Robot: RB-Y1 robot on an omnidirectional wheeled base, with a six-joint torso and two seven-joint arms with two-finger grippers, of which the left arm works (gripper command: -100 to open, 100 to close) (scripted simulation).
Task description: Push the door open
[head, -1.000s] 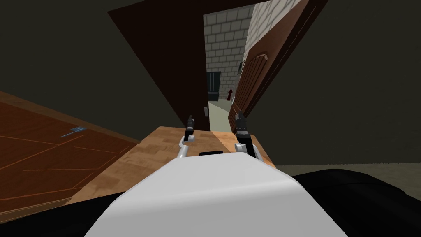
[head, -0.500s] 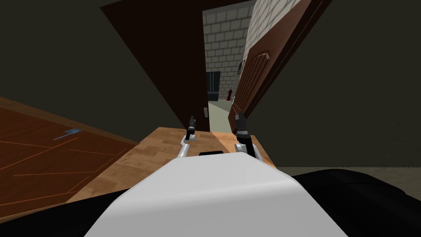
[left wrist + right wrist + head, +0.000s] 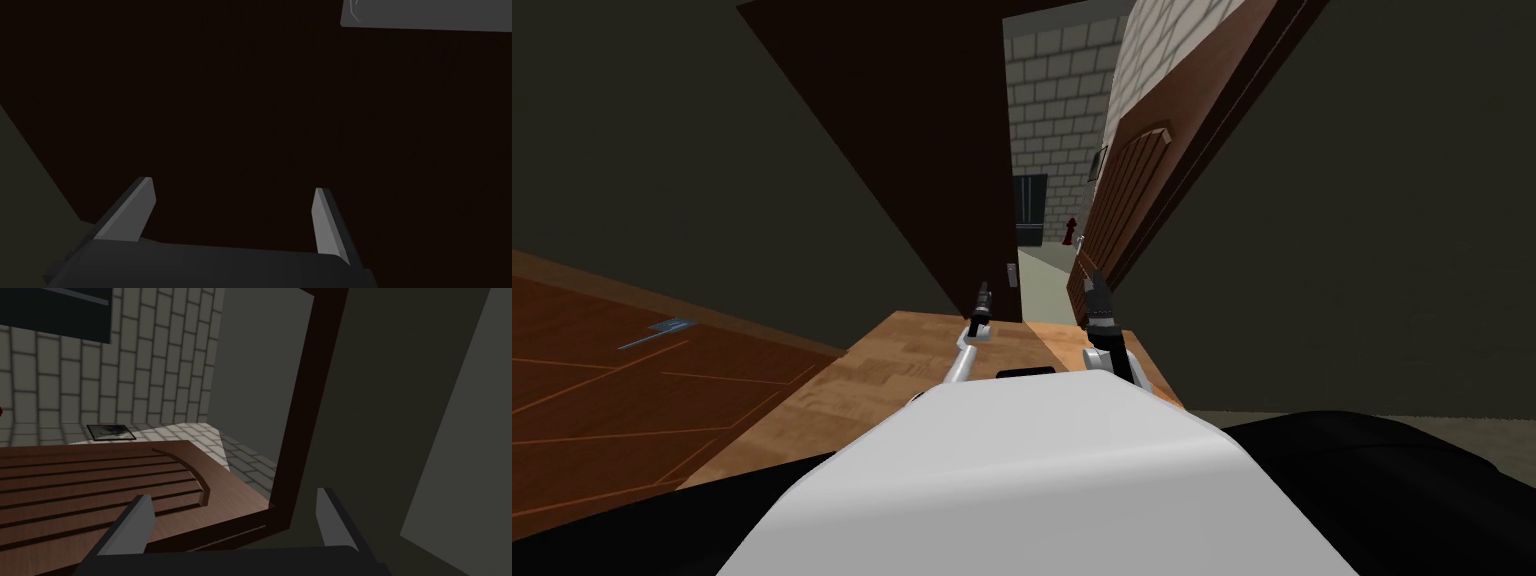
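The brown panelled door (image 3: 1137,190) stands swung part-way into the far room, to the right of the gap (image 3: 1042,280). My right gripper (image 3: 1095,288) is close to its lower edge, open and holding nothing. In the right wrist view the door's ribbed panel (image 3: 100,488) lies just beyond the open right gripper (image 3: 233,493), with the dark frame (image 3: 310,413) beside it. My left gripper (image 3: 982,298) is open in front of the dark brown surface (image 3: 912,150) left of the gap. The left wrist view shows the left gripper (image 3: 233,185) facing that surface (image 3: 250,100), near a grey plate (image 3: 425,15).
Light wooden floor (image 3: 912,350) runs up to the threshold. Another brown panelled door (image 3: 612,400) with a blue handle (image 3: 657,330) splays at the lower left. Through the gap are a brick wall (image 3: 1057,100), a dark panel (image 3: 1031,208) and a small red object (image 3: 1071,230). Grey walls flank both sides.
The whole head picture has shifted a little: the dark brown surface looms larger and the lower-left door slides out leftward, so I have moved. My left gripper edged slightly right and forward.
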